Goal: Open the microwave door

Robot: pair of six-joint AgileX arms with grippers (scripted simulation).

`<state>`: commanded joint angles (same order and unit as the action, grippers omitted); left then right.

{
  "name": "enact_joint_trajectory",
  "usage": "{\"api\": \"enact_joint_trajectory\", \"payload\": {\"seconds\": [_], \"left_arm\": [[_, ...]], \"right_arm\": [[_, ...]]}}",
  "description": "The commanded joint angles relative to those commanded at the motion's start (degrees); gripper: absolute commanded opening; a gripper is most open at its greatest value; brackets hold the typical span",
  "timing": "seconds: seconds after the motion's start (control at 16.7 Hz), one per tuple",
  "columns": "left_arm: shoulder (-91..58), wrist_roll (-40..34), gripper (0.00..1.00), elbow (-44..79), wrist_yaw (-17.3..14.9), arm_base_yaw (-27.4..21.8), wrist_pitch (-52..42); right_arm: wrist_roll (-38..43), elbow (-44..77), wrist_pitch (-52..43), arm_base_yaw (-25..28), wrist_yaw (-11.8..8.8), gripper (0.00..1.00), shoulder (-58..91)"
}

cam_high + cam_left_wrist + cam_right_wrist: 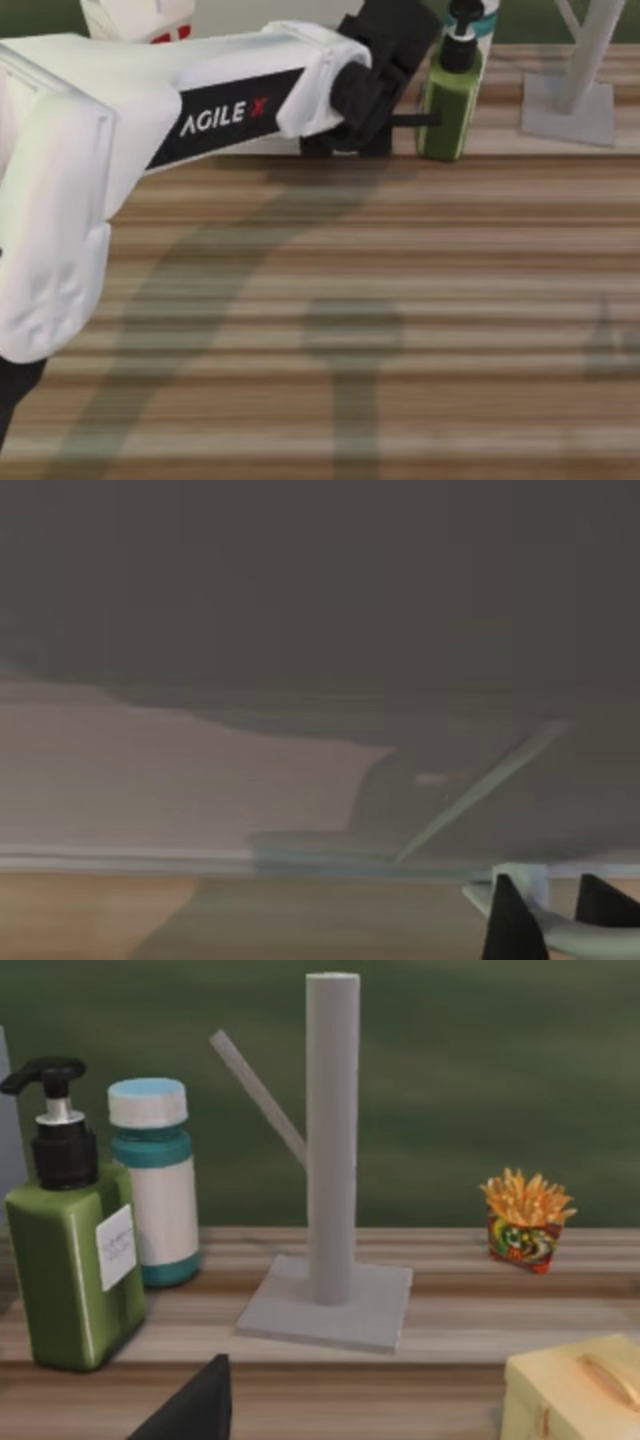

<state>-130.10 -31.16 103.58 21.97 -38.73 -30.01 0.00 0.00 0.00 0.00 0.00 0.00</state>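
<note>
From above, the left arm [180, 120] reaches to the table's far edge; its gripper [375, 90] is beside a green bottle [450, 100], the microwave hidden beneath. Left wrist: fingertips [515, 925] pinch the white handle [520, 880], to pull the door [300, 600]. Right wrist: clutter only.

You're looking at a wooden table [400, 300] with light and dark brown stripes running left to right across the top view. Soft grey shadows lie on the boards, one a broad curved band toward the left, one a round blot on a straight stem near the middle, and a fainter one at the right edge. Behind the table's far edge you see a plain dark green backdrop [500, 1080], faintly mottled, lighter in its lower part in the right wrist view. Light is even and diffuse, with no hard highlights. No window, floor or other furniture shows in your views.
</note>
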Motion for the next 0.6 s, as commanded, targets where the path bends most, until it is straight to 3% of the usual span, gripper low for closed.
{"api": "enact_joint_trajectory", "payload": {"seconds": [0.6], "left_arm": [[2.7,-1.3,0.00,-4.0,1.3,0.1,2.4]], "right_arm": [[0.0,0.0,0.0,0.0,0.0,1.00,0.0]]}}
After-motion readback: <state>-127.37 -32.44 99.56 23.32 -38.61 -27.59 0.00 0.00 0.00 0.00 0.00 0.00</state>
